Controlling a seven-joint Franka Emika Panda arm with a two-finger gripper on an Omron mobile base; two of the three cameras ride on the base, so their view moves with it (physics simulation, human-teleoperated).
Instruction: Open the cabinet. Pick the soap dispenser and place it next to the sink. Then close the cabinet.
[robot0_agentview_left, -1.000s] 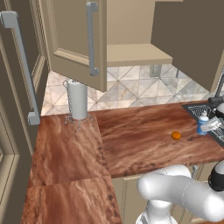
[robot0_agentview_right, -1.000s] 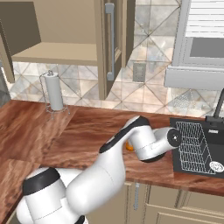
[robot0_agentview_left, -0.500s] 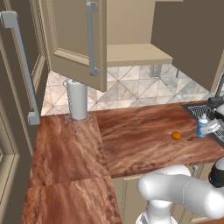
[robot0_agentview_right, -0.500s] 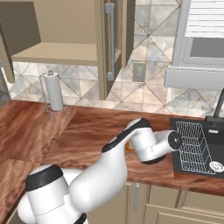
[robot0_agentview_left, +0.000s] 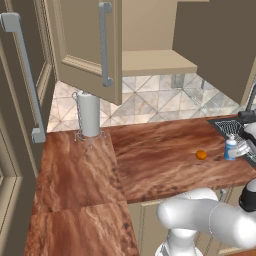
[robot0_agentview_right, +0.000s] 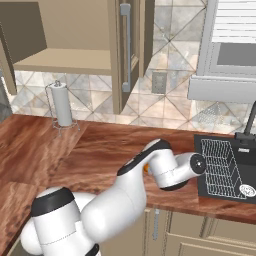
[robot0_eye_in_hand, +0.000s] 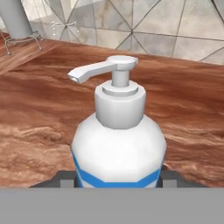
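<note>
The soap dispenser (robot0_eye_in_hand: 118, 144) stands upright between the two dark fingers (robot0_eye_in_hand: 61, 178) of the gripper (robot0_eye_in_hand: 118, 181), which is partly closed around its lower body, one finger at each side of the bottle. In the hand view I see a white rounded bottle with a blue band near the bottom and a white pump head whose spout points to the left. The bottle has no label, brand or other writing that I can read. In the left base view the soap dispenser (robot0_agentview_left: 230, 148) is low over the brown wooden counter (robot0_agentview_left: 150, 155), just beside the edge of the dark sink (robot0_agentview_left: 227, 126); I cannot tell if its base touches the counter. A small orange ball (robot0_agentview_left: 201, 155) lies on the counter near it, on the side away from the sink. The cabinet (robot0_agentview_left: 85, 45) on the wall is open, its door with the long grey handle (robot0_agentview_left: 105, 42) swung out, and the shelf inside looks bare. A white paper towel roll (robot0_agentview_left: 90, 114) on a wire stand is by the tiled wall, well apart from the bottle. In the right base view the sink (robot0_agentview_right: 225, 167) holds a wire rack (robot0_agentview_right: 222, 165).
</note>
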